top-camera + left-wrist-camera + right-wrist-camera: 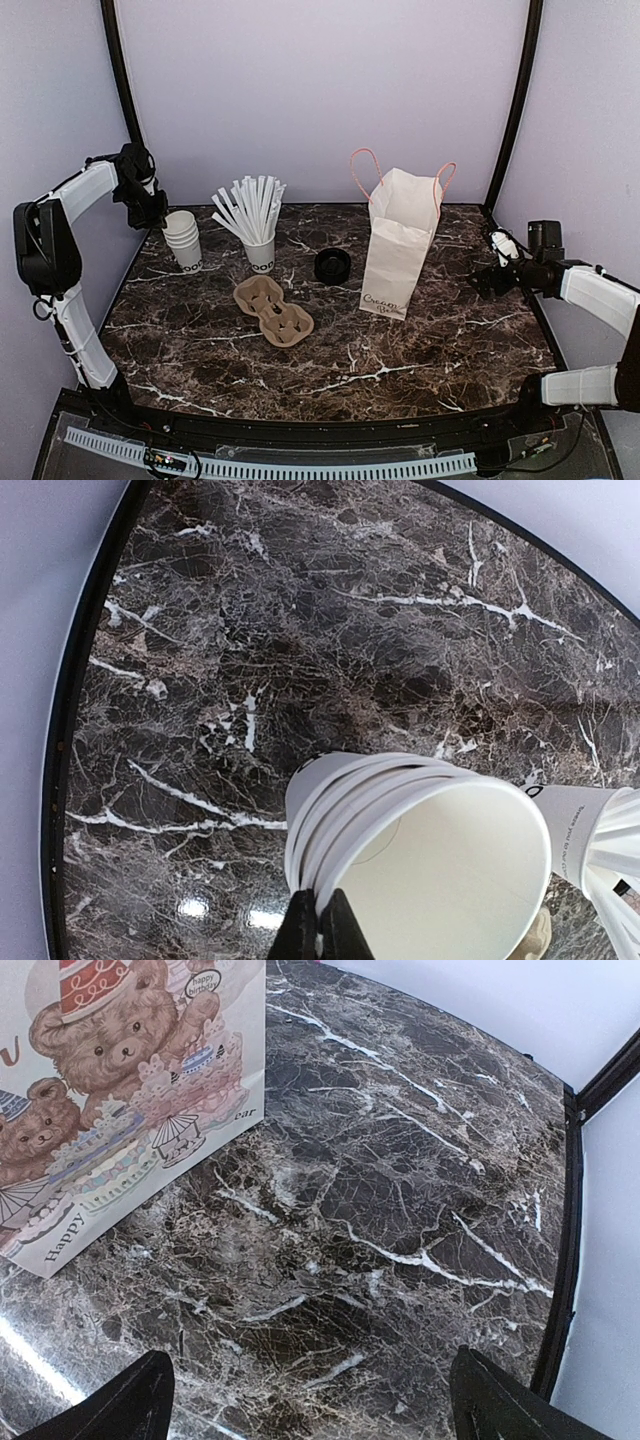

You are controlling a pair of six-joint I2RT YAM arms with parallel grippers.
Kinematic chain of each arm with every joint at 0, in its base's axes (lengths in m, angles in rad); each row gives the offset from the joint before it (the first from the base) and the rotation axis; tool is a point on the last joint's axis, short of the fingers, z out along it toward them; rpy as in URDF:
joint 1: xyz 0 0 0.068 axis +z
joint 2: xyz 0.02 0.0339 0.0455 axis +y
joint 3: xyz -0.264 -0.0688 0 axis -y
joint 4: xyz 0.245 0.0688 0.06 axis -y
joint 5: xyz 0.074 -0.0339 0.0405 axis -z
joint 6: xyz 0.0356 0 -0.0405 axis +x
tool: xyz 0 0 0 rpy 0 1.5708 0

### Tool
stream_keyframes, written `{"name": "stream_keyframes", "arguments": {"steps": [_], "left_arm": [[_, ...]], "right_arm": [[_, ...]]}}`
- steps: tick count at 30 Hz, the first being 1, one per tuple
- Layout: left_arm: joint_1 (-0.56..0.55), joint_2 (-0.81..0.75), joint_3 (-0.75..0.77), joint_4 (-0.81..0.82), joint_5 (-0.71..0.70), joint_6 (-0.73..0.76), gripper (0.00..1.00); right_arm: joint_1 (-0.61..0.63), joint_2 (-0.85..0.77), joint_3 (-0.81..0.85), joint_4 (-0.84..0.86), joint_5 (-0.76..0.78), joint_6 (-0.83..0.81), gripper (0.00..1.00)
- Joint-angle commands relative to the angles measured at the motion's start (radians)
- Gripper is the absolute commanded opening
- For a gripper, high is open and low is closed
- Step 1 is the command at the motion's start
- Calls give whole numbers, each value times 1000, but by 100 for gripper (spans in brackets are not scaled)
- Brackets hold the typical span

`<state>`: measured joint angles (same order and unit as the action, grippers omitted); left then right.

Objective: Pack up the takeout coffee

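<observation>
Top external view: the left gripper (160, 218) is clenched on the near rim of a stack of lidless white paper cups (184, 240), with one finger inside the top cup and one outside. The left wrist view confirms this, showing the black fingers (300, 932) pinching the paper wall. The stack (430, 860) sits directly under the jaws, and the top cup's inside shows only bare white paper.

Just beyond the stack on the jaws' right stands a white paper cup with dark lettering (260, 254), crowded with white straws (250, 205) that fan upward. Farther the same way, a black dome lid (332, 265) lies alone on the dark marble table (430, 350). It touches no cup, so the takeout coffee shows only as this lid. Nearer the arm bases than the lid rests a brown moulded-pulp cup carrier (273, 311).

The right gripper (495, 265) hangs released with its jaws wide apart, holding nothing. A tall white paper bag with pink cord handles (400, 250) stands upright to its left, between it and the lid. In the right wrist view the bag (130, 1090) fills the upper left ahead of the parted jaws, printed with teddy bears. Its contents cannot be seen
</observation>
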<state>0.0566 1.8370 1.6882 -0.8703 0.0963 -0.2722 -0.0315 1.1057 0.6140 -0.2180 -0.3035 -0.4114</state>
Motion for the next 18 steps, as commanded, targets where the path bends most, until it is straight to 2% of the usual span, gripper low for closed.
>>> {"name": "stream_keyframes", "arguments": {"steps": [1,7,9,12,15,16,17,18], "left_arm": [[1,-11,65,-43,9,6,2],[1,-54,97,-41,26,7,0],[10,-64,88,-24,108,-2,0],[-8,-8,126,-70,-11,22,0],[8,22,143,-83,103,0,0],[-3,13,145,-76,78,-6,0],[-18,15,174,-87,-60,3,0],[-41,32,201,-112,-118,18,0]], "right_arm": [[7,3,10,17,-12,-7,98],[8,3,9,18,-11,-7,98],[8,4,7,17,-11,-7,98],[10,8,10,17,-12,-9,98],[12,3,9,13,-13,-9,98],[12,1,9,12,-13,-10,98],[12,1,9,10,-13,-9,98],[12,0,8,10,-10,-9,98]]}}
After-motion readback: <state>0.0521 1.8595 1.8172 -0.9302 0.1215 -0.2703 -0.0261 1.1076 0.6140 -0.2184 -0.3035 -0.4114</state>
